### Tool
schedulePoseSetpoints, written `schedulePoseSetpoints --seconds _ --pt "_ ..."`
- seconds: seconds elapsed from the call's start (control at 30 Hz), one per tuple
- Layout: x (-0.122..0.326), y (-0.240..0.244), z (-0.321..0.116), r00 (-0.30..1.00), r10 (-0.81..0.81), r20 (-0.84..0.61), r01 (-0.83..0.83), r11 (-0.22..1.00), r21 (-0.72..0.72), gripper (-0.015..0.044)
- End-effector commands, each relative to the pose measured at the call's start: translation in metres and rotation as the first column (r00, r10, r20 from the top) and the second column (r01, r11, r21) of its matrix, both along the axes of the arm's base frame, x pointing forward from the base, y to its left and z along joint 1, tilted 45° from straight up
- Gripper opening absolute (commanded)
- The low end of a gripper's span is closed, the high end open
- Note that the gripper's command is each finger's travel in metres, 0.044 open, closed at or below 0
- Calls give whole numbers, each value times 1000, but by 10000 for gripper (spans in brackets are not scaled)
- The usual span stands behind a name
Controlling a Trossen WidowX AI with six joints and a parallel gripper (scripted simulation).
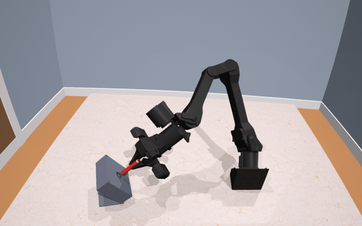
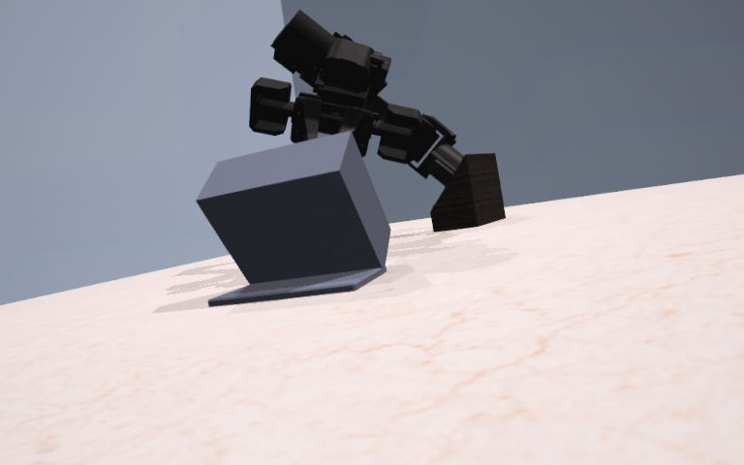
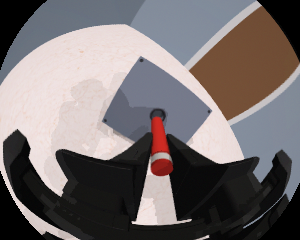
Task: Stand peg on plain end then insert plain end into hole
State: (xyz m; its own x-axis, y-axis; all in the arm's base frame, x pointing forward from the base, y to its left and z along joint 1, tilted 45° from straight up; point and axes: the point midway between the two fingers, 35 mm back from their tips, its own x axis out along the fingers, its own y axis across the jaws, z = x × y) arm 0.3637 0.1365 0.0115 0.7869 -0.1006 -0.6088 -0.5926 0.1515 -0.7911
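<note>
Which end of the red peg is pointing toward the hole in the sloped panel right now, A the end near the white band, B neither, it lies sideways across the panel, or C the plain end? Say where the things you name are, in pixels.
C: the white band (image 1: pixel 138 161) (image 3: pixel 162 156) sits at the peg's far end, away from the hole (image 1: pixel 118 174) (image 3: pixel 157 114).

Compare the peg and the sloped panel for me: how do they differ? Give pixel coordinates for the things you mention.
The peg (image 1: pixel 130 167) (image 3: pixel 160 137) is red with a white band; the panel (image 1: pixel 111 174) (image 2: pixel 290 224) (image 3: pixel 132 92) is plain grey-blue.
The peg is a slim rod; the panel is a broad block.
The end effector (image 1: pixel 130 166) (image 3: pixel 158 138) grips the peg, while the panel stands on the table.
Both are tilted.
</note>
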Motion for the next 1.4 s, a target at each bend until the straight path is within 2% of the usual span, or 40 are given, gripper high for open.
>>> schedulePoseSetpoints --seconds 0.0,1.37 --pt "6 3 -2 1000 8 3 -8 1000 2 0" --pt "9 4 -1 1000 0 0 0 1000 0 0"
